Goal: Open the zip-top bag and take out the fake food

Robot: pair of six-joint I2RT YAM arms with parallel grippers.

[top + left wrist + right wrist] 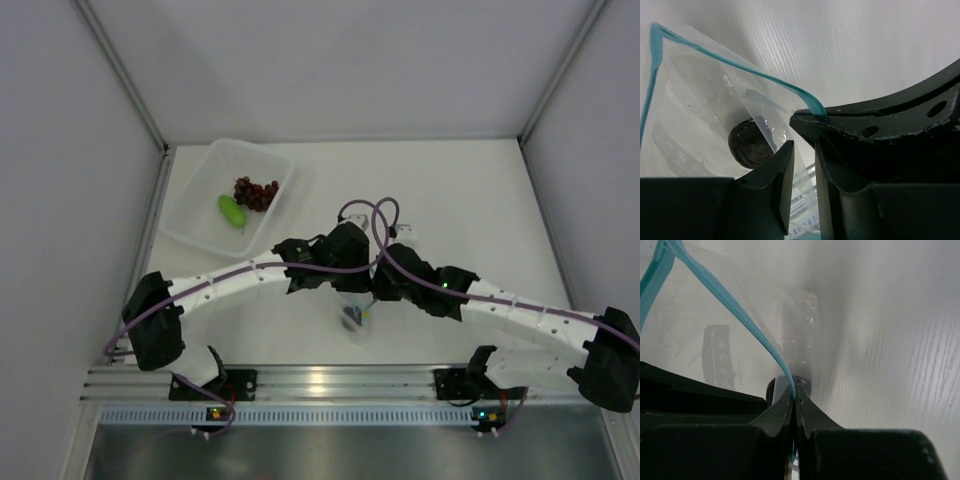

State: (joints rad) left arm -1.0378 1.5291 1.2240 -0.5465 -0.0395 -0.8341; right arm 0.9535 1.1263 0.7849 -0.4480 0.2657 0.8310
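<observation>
**Right gripper**: my jaws are together, clamped on the light blue zip strip of the small, clear, crinkly plastic zip-top bag.

**Left gripper**: my jaws stand a narrow gap apart, with clear bag film running through the gap. I cannot tell whether they bear on the film.

The two grippers sit tip to tip, just beside each other, at one end of the bag mouth. Two runs of the zip strip meet at the far corner and spread apart toward me, so the mouth is open.

One small dark roundish lump lies inside the bag, near my left gripper.

In the top view the bag sits below both grippers, over the near middle of the white table.

Well apart, at the far left, a rigid translucent rectangular tub holds a dark red-purple toy grape bunch and a bright green oblong toy piece, just beside each other.
</observation>
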